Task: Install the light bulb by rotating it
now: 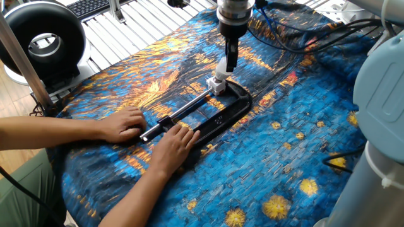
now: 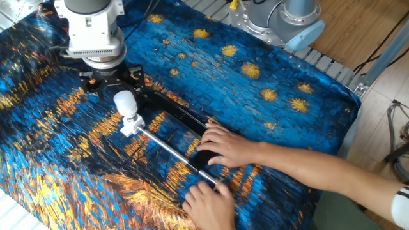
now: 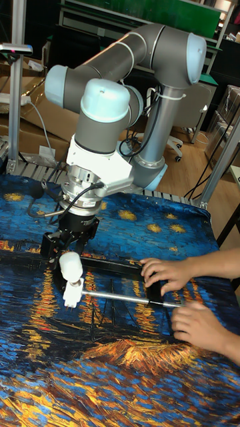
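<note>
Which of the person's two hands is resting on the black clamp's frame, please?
The hand nearer the light bulb covers the C-clamp frame; the light bulb stands beyond it. The other hand sits at the screw's handle end.

Small matte white globe light bulb (image 2: 124,101) stands upright, globe end up, short neck down in a small white socket block (image 2: 133,123) at the end of the silver screw rod (image 2: 172,151) of a black C-clamp (image 2: 192,131). Bulb looks intact, unlit. Seating depth in socket not discernible. Same pose in tall fixed view (image 3: 70,265).
</note>
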{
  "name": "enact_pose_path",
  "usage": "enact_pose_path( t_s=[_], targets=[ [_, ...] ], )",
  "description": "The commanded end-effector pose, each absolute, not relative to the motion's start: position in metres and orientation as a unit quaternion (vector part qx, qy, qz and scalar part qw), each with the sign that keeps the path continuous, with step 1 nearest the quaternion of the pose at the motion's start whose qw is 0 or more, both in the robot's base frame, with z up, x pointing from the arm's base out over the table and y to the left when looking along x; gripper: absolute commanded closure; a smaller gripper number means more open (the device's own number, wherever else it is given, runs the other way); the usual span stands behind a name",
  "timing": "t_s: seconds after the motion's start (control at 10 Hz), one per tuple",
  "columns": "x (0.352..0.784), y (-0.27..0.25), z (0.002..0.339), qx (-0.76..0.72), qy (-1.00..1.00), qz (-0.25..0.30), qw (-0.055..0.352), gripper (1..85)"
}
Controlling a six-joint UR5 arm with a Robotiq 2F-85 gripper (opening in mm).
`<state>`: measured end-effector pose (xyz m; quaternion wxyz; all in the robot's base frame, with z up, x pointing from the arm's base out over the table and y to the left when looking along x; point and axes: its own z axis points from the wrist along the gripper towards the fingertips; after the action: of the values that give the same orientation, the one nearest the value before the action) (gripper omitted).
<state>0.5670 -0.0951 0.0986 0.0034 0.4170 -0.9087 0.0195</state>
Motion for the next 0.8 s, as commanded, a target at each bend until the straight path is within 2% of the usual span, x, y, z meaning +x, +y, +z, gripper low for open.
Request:
enact_pose_path(
  t_s=[0.0,0.3,0.7],
  targets=[
    [0.557,-0.077,0.103,0.422,-0.906,-0.025,0.007,12.0],
    [0.547,-0.068,0.109,0.407,-0.912,-0.049,0.006,12.7],
    [0.55,-0.07,0.11,0.412,-0.91,-0.054,-0.017,14.0]
  ],
)
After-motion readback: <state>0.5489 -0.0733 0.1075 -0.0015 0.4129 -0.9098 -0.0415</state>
